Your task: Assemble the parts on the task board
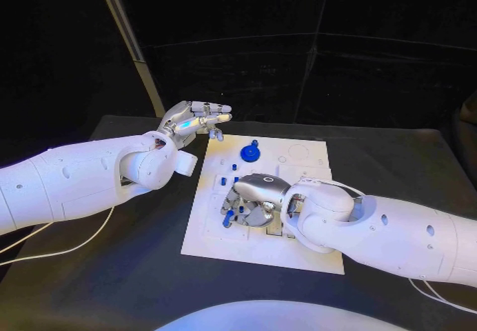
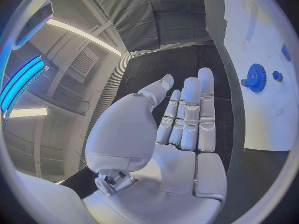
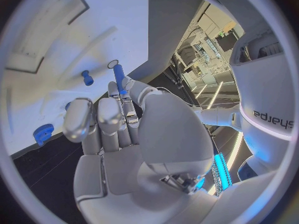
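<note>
Black cloth covers the worktop [image 1: 398, 148], and dark curtains hang behind it; a pale pole is seen slanting up from the far edge. The white board [image 1: 298, 155] lies flat in the middle of the worktop, its long sides running away from the robot.

On the far part of the board a blue gear [image 1: 251, 152] is seen, and the same gear [image 2: 256, 77] appears in the left wrist view with a small blue knob [image 2: 277, 76] just beside it. Nearer the robot from the gear, small blue pegs [image 1: 234, 166] stand on the board, close to its left edge. Recesses and slots are cut into the board's near half.

The left robot hand [image 1: 197, 118] is held above the worktop, beyond the board's far left corner and apart from it. Its fingers [image 2: 190, 114] are stretched out side by side and nothing is grasped in it.

The right robot hand [image 1: 254, 200] is lowered over the middle of the board, nearer the robot than the gear. A blue pin [image 3: 119, 78] is pinched at its fingertips [image 3: 127, 84], its tip set close to a small round hole in the board. Another blue peg [image 3: 87, 77] stands on the board near that pin, and the gear [image 3: 42, 133] lies further off along the board's edge.
</note>
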Available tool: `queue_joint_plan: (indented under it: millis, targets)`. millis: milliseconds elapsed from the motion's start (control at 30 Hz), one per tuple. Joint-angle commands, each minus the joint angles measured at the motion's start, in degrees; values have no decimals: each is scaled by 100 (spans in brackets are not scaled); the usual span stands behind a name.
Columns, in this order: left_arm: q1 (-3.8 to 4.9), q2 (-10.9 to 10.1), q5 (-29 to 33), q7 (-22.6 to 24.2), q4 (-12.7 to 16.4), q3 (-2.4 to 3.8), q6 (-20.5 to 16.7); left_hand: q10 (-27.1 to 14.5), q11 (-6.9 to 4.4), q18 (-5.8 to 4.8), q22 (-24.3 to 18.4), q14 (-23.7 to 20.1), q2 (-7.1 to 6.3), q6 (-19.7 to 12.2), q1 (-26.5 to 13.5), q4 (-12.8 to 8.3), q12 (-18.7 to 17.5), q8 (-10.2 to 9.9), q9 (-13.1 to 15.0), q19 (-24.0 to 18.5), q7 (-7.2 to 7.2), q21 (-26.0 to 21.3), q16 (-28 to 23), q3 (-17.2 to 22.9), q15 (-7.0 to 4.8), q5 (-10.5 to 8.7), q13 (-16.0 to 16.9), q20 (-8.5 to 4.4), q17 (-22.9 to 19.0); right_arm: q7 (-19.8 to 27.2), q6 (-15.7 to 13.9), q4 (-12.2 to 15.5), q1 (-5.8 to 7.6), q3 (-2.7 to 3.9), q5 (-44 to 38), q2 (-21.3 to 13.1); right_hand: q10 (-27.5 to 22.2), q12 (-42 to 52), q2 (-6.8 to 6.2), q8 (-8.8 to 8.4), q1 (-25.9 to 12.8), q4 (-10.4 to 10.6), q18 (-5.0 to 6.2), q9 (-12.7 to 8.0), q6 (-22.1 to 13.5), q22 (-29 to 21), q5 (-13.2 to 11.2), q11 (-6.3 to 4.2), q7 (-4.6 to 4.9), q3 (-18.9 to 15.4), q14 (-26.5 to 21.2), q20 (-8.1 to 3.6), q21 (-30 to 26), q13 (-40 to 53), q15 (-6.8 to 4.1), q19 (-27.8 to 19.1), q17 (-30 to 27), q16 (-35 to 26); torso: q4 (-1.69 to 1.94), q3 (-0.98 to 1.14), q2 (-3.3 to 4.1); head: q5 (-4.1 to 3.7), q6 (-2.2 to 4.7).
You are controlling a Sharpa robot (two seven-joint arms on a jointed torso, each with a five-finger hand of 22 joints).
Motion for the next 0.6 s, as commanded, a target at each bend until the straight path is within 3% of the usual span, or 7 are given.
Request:
queue_joint_plan:
  millis: [33,600]
  targets:
    - [8,8,15,42,8,5,65,-46,-9,33,-6,-25,65,-31,0,-4,33,-23,-6,-45,13,-9,-25,-40,-4,-22,-10,2,-5,-156,197,0,3,-4,-331,18,46,-39,7,-21,-36,25,-48,8,-3,1,16,8,40,18,89,39,25,3,32,-1,1,35,-2,-1,2,4,-11]
    - [8,7,15,40,5,5,68,-62,-7,33,-14,-28,72,-37,4,-2,44,-25,-6,-42,16,-20,-23,-57,-2,-23,-9,4,-14,-366,260,-11,-17,-7,-688,132,61,-39,6,-17,-46,24,-47,11,10,0,14,4,34,15,85,41,24,6,31,-4,-14,27,1,-5,-2,3,-39]
